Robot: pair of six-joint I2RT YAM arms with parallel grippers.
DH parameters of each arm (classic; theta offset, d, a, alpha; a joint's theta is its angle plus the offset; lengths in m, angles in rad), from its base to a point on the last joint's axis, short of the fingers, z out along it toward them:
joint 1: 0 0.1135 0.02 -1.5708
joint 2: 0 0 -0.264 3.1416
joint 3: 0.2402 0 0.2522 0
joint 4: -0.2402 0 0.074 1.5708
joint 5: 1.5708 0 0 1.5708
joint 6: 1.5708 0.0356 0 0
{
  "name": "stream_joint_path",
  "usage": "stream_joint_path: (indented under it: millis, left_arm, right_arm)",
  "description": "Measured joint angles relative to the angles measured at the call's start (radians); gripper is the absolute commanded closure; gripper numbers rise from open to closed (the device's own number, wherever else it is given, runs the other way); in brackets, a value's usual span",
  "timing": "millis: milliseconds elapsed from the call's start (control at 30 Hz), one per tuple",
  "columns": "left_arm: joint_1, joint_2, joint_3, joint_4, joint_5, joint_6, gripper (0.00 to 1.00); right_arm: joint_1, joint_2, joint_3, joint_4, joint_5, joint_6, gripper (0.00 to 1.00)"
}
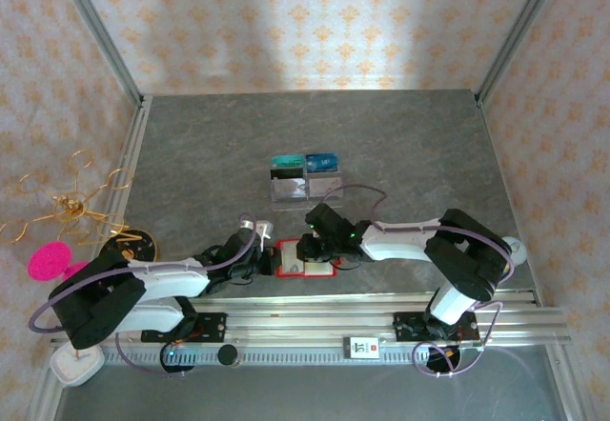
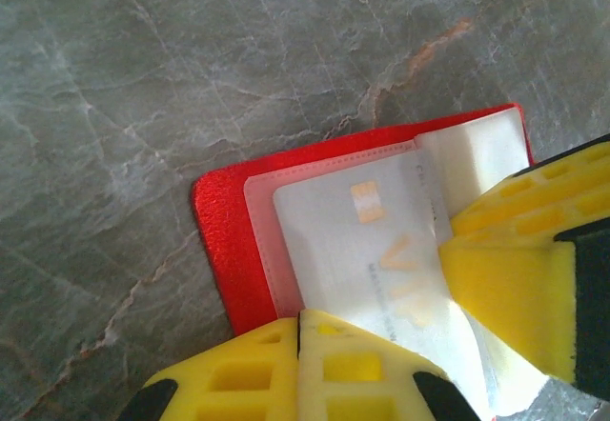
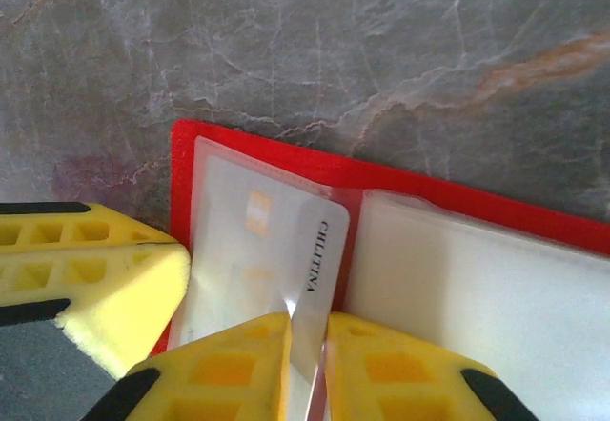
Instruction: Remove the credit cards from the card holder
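The red card holder [image 1: 307, 270] lies open on the table between both arms. A pale grey credit card [image 3: 322, 245] printed CHLITINA sticks partway out of the left clear pocket, and my right gripper [image 3: 307, 333] is part open around its near edge. The same card [image 2: 353, 240] shows through the pocket over the holder's red cover [image 2: 224, 240]. My left gripper [image 2: 301, 321] is shut, its tips resting on the near edge of that pocket. The right gripper's fingers [image 2: 505, 278] sit close beside it. The holder's right half [image 3: 477, 288] holds stacked whitish pockets.
A clear compartmented tray [image 1: 303, 189] stands behind the holder with a teal card [image 1: 286, 163] and a blue card [image 1: 322, 163] upright in it. A gold wire stand [image 1: 76, 207], a pink disc [image 1: 48, 261] and a black round base [image 1: 138, 245] sit at the left.
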Motion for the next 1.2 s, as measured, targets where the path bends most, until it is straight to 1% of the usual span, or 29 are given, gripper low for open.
stream_joint_path:
  millis: [100, 167, 200, 367, 533, 867, 933, 1033, 1133, 1200]
  left_arm:
    - [0.005, 0.015, 0.000, 0.010, 0.010, 0.000, 1.00]
    - [0.007, 0.021, 0.000, 0.011, 0.014, 0.000, 1.00]
    - [0.007, 0.020, 0.000, 0.011, 0.014, 0.000, 1.00]
    - [0.007, 0.018, 0.001, 0.020, 0.014, 0.000, 1.00]
    - [0.007, 0.023, 0.001, 0.034, 0.018, 0.000, 1.00]
    - [0.007, 0.025, 0.002, 0.036, 0.022, 0.000, 1.00]
    - [0.007, 0.022, 0.005, 0.031, 0.023, 0.000, 1.00]
    - [0.006, -0.014, 0.014, -0.011, 0.034, 0.001, 0.96]
    - [-0.015, -0.064, 0.035, -0.039, 0.039, 0.005, 0.96]
    - [-0.035, -0.051, 0.073, -0.040, 0.045, 0.012, 0.96]
  right_arm:
    - [-0.008, 0.003, -0.002, 0.001, -0.012, 0.005, 0.94]
    - [-0.011, 0.002, -0.008, 0.004, -0.011, 0.013, 1.00]
    - [-0.012, 0.001, -0.009, 0.005, -0.011, 0.015, 1.00]
    - [-0.012, -0.023, -0.037, 0.027, 0.009, 0.031, 1.00]
    - [-0.021, -0.089, -0.097, 0.040, 0.030, 0.052, 1.00]
    - [-0.035, -0.206, -0.142, -0.040, 0.057, 0.057, 1.00]
    - [-0.036, -0.212, -0.149, -0.040, 0.057, 0.056, 1.00]
    - [-0.037, -0.212, -0.159, -0.038, 0.057, 0.055, 1.00]
    - [-0.036, -0.212, -0.161, -0.034, 0.056, 0.047, 1.00]
    - [-0.037, -0.212, -0.164, -0.028, 0.056, 0.044, 1.00]
